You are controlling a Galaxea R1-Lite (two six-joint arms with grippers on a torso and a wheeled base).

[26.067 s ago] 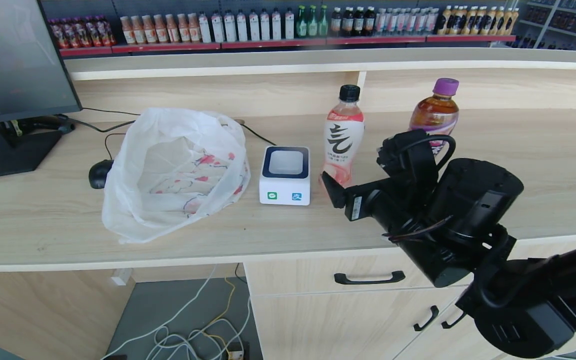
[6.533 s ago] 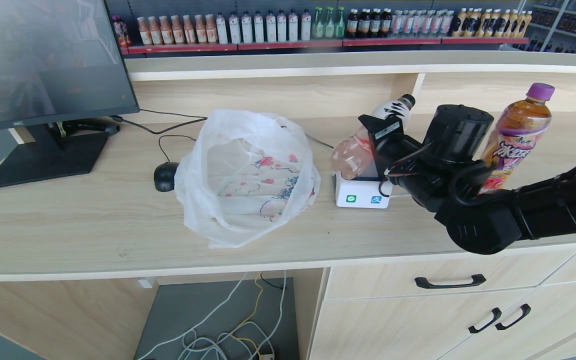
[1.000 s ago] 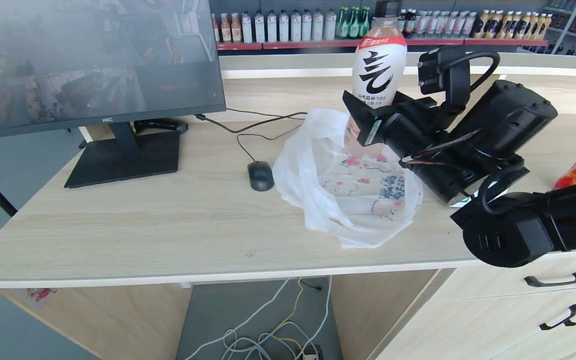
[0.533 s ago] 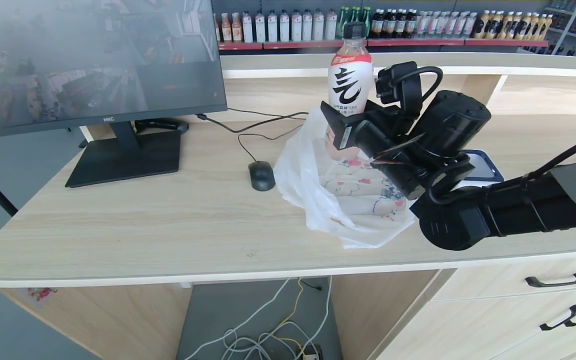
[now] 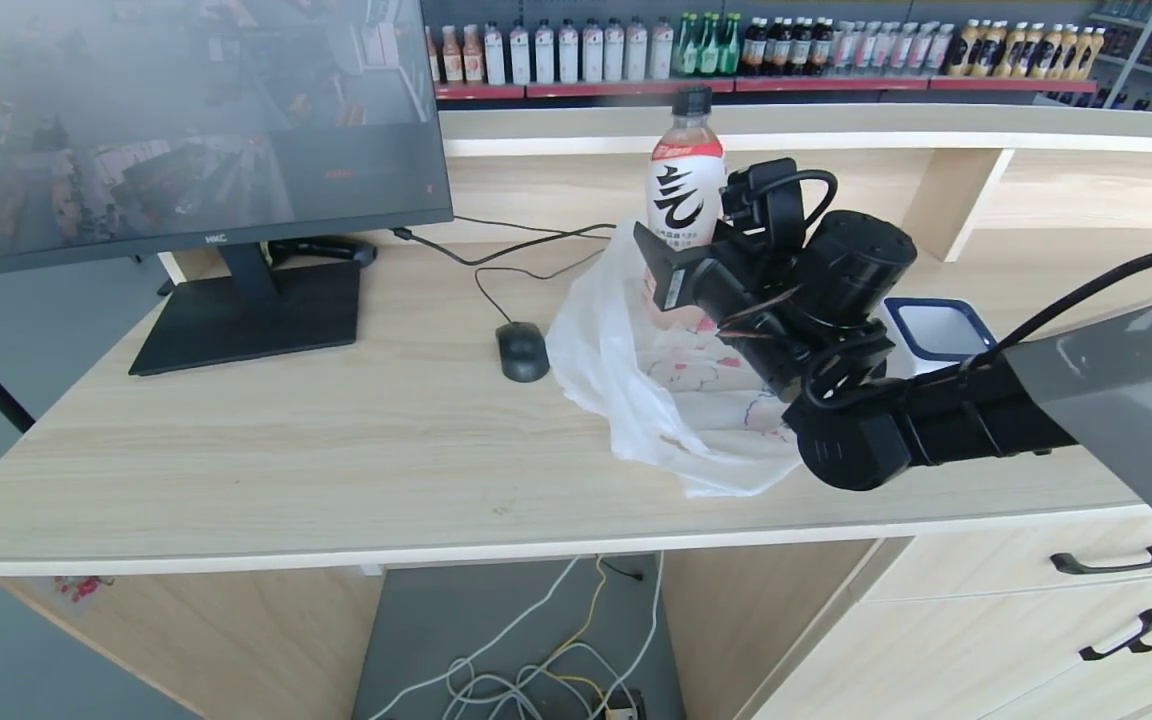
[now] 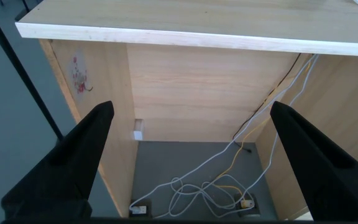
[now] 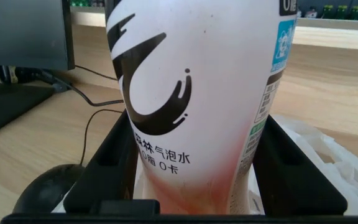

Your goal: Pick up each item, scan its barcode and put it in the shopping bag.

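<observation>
**Pink drink bottle (image 5: 684,190) held upright at the mouth of the shopping bag (image 5: 626,390)**

On my head view the right gripper (image 5: 674,282) is clamped on the lower body of the bottle, one finger on either side. The bottle stands upright, black cap on top, with its lower end down in the open top of the white plastic bag. I cannot tell whether the base touches the bag's inside. The right wrist view confirms the hold: the black fingers (image 7: 114,162) press against both sides of the bottle (image 7: 197,81), and the bag's crumpled rim (image 7: 316,149) shows just beside it.

The bag sits on the light wood counter (image 5: 336,440). The white barcode scanner (image 5: 936,328) with its dark blue rim is just to the bag's right, and a black mouse (image 5: 522,351) lies near its left. The monitor (image 5: 186,110) stands at the far left.

My left gripper (image 6: 191,118) hangs low in front of the counter's edge (image 6: 166,28) with its fingers spread wide apart and nothing between them; loose cables (image 6: 216,186) lie on the floor below.
</observation>
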